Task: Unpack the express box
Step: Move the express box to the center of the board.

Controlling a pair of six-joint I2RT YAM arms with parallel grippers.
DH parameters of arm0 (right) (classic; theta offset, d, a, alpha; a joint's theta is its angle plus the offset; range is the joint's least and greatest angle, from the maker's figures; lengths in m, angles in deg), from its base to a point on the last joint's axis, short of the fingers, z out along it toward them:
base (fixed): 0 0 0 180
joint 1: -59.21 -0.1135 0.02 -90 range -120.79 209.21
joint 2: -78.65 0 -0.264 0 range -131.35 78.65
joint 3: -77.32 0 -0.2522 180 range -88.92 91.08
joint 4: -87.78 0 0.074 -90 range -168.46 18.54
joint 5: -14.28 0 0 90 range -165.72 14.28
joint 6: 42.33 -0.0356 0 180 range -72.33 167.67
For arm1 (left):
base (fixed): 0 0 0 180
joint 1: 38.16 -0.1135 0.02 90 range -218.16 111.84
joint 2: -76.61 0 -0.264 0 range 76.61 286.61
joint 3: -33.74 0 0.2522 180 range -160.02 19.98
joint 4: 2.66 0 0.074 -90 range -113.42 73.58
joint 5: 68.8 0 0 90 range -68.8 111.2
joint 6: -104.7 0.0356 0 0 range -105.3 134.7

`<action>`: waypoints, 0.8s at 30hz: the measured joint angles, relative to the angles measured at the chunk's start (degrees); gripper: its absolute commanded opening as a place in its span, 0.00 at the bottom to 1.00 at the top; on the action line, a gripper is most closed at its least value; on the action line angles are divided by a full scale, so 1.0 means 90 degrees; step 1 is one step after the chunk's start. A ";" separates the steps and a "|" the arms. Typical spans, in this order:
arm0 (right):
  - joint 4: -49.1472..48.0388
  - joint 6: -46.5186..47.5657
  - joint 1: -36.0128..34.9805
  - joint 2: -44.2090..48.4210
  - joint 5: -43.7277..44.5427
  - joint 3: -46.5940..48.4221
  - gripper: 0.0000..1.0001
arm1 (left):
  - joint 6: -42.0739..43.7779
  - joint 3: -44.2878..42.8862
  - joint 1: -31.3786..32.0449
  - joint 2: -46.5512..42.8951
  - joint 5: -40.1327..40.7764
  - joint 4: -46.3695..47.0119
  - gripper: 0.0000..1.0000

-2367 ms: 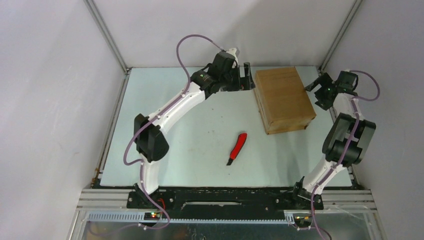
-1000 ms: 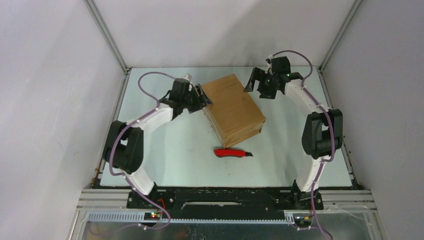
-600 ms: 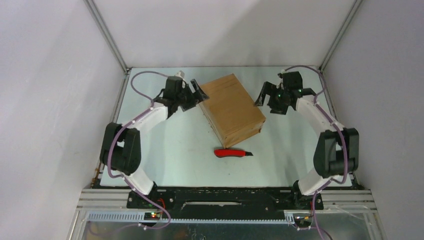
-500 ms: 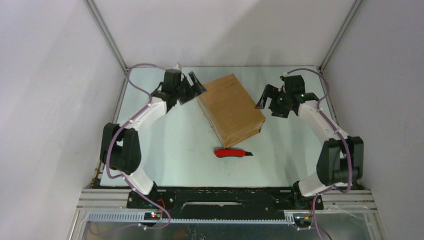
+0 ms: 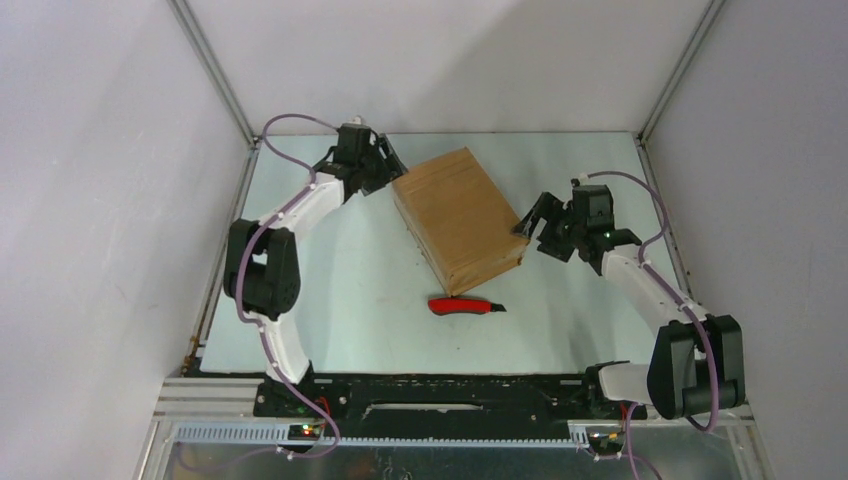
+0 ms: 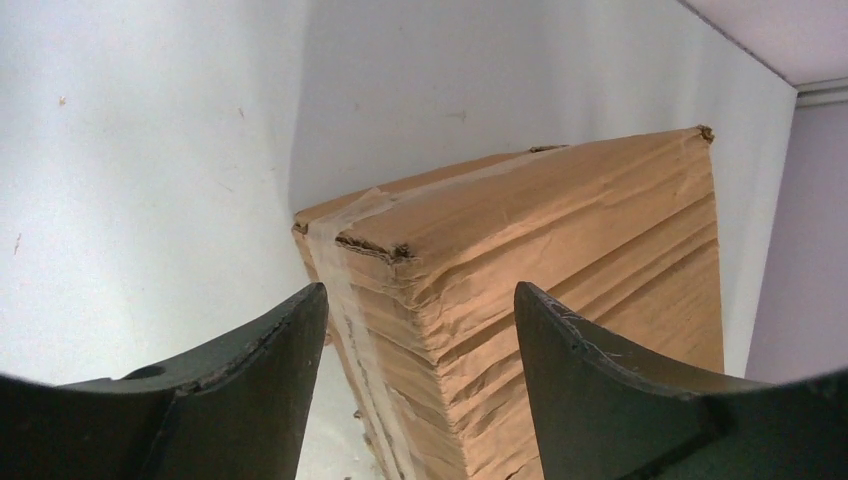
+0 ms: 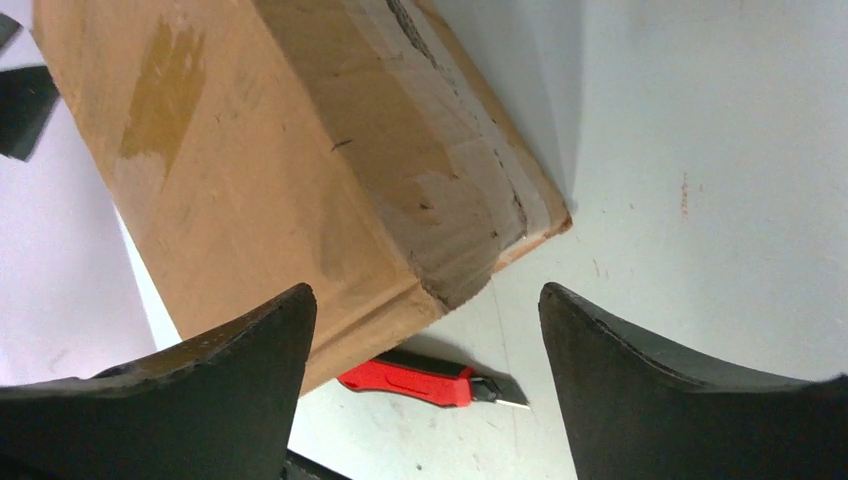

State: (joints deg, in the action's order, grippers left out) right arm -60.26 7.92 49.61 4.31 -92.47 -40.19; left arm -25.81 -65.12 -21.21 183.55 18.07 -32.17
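Found the express box (image 5: 458, 218) lying flat on the pale table (image 5: 340, 300), near the middle and a bit toward the back, turned at a slant. Saw its top shut, with clear tape (image 7: 500, 190) run along the seam and down one end. Saw wrinkles and a torn bit of card at the corner in the left wrist view.

Found the left gripper (image 5: 388, 168) at the far left corner of the box, spread wide, with nothing in it. Saw that corner sitting between the two dark fingers (image 6: 250, 380); could not tell if they touched it.

Found the right gripper (image 5: 535, 232) just beside the near right corner of the box, also spread wide and holding nothing. Could not tell if it touched the card.

Saw a red utility knife (image 5: 465, 305) lying on the table just in front of the box, its blade end pointing right.
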 measured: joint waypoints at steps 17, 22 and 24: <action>-0.1688 -0.0505 0.0092 -0.0039 -0.0117 -0.0542 0.11 | 0.0117 0.0000 -0.0177 0.0165 -0.0007 0.0002 0.49; -0.1785 -0.0486 -0.0053 -0.0032 -0.0121 -0.0542 0.00 | 0.0090 0.0002 -0.0204 0.0170 -0.0007 0.0141 0.37; -0.1773 -0.0481 -0.0114 0.0005 -0.0146 -0.0542 0.00 | 0.0049 0.0022 -0.0204 0.0170 -0.0005 0.0221 0.32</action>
State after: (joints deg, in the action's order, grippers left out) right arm -76.22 3.60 48.58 4.35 -93.78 -45.06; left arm -25.37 -64.92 -23.04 185.08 18.02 -30.18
